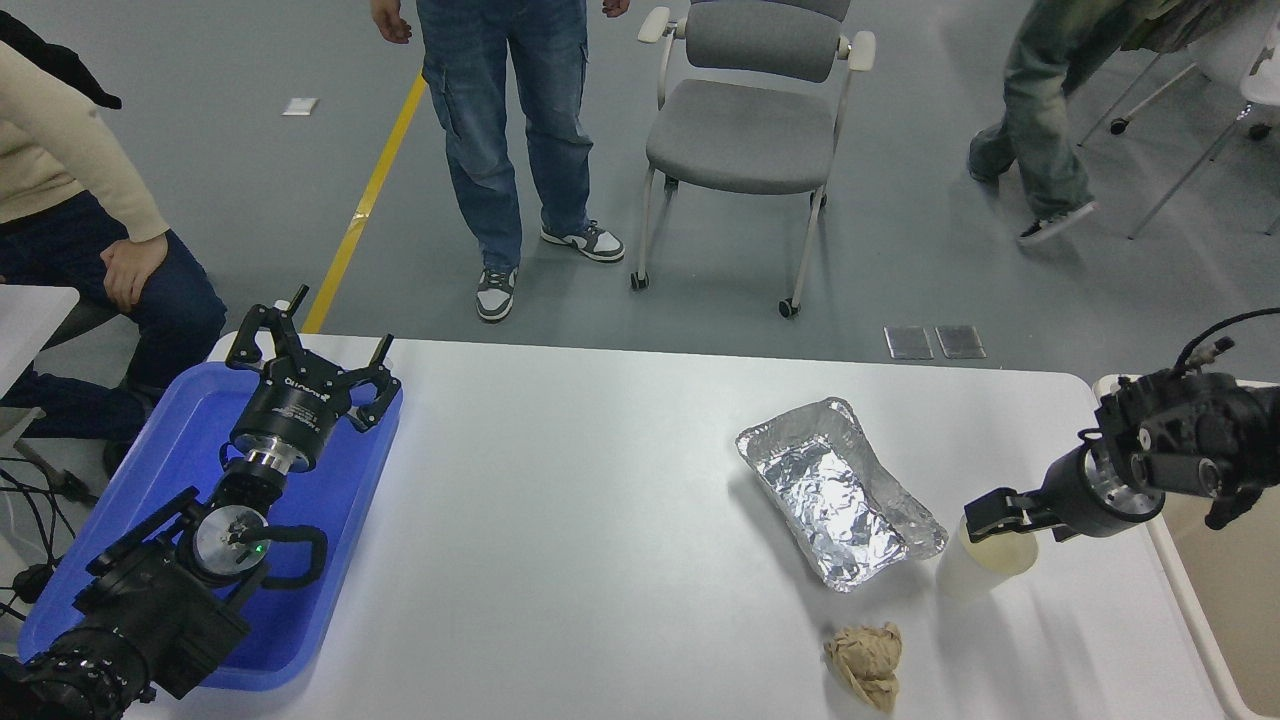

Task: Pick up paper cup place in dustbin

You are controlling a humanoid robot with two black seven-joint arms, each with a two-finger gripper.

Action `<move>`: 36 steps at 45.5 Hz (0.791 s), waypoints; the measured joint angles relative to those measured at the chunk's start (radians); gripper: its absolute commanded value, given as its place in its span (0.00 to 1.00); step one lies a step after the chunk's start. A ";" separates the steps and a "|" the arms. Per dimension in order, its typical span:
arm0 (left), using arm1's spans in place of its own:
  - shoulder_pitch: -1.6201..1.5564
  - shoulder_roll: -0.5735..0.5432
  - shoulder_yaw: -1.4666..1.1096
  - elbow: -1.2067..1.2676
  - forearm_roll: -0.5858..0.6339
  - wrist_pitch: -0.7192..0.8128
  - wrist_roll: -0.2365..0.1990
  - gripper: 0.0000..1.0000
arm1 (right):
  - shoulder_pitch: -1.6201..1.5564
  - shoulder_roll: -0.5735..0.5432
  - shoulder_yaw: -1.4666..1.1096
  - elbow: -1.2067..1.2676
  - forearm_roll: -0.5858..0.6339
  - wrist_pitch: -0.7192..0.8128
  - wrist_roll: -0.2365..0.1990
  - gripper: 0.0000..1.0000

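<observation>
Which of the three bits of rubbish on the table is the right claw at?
The paper cup: the right claw is at its rim, while the foil tray and brown ball lie clear.

Foil tray (838, 493), brown paper ball (865, 661), paper cup.

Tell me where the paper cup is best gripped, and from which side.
Probably the upper wall below the rim, approached from the right, where the right claw is. The paper cup stands upright with its mouth open, the foil tray crowding its left side.
</observation>
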 measured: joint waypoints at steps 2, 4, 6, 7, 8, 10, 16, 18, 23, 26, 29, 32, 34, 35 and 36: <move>0.000 0.000 0.000 0.000 0.000 0.000 0.000 1.00 | -0.008 0.001 0.006 -0.004 0.001 -0.009 0.000 0.25; 0.000 0.000 0.000 0.000 0.000 0.000 0.000 1.00 | -0.012 0.002 0.007 -0.004 0.001 -0.011 0.000 0.05; 0.000 0.000 0.000 0.000 0.000 0.000 0.000 1.00 | -0.015 0.002 0.010 -0.004 0.001 -0.013 0.000 0.00; 0.000 0.000 0.000 0.000 0.000 0.000 0.000 1.00 | -0.017 0.002 0.011 -0.004 0.001 -0.014 0.000 0.00; 0.000 0.000 0.000 0.000 0.000 0.000 0.000 1.00 | -0.018 0.002 0.011 -0.004 0.002 -0.014 -0.001 0.00; 0.000 0.000 0.000 0.000 0.000 0.000 0.000 1.00 | -0.019 0.001 0.013 -0.003 0.003 -0.011 -0.001 0.00; 0.000 0.000 0.000 0.000 0.000 0.000 0.000 1.00 | -0.020 -0.003 0.017 -0.001 0.008 0.004 -0.003 0.00; 0.000 0.000 0.000 0.000 0.000 0.000 0.000 1.00 | -0.020 -0.003 0.019 -0.001 0.010 0.010 -0.004 0.00; 0.000 0.000 0.000 0.000 0.000 0.000 0.000 1.00 | -0.012 -0.005 0.024 -0.001 0.013 0.024 -0.017 0.00; 0.000 0.000 0.000 0.000 0.000 0.000 0.000 1.00 | -0.007 -0.008 0.026 0.001 0.014 0.031 -0.028 0.00; 0.000 0.000 0.000 0.000 0.000 0.000 0.000 1.00 | -0.002 -0.012 0.030 0.003 0.015 0.036 -0.036 0.00; 0.000 0.000 0.000 0.000 0.000 0.000 0.000 1.00 | 0.002 -0.016 0.033 0.006 0.016 0.040 -0.041 0.00; 0.000 0.000 0.000 0.000 0.000 0.000 0.000 1.00 | 0.007 -0.018 0.036 0.010 0.016 0.043 -0.044 0.00; 0.000 0.000 0.000 0.000 0.000 0.000 0.000 1.00 | 0.010 -0.019 0.036 0.012 0.016 0.045 -0.045 0.00; 0.000 0.000 0.000 0.000 0.000 0.000 0.000 1.00 | 0.015 -0.022 0.038 0.017 0.016 0.047 -0.047 0.00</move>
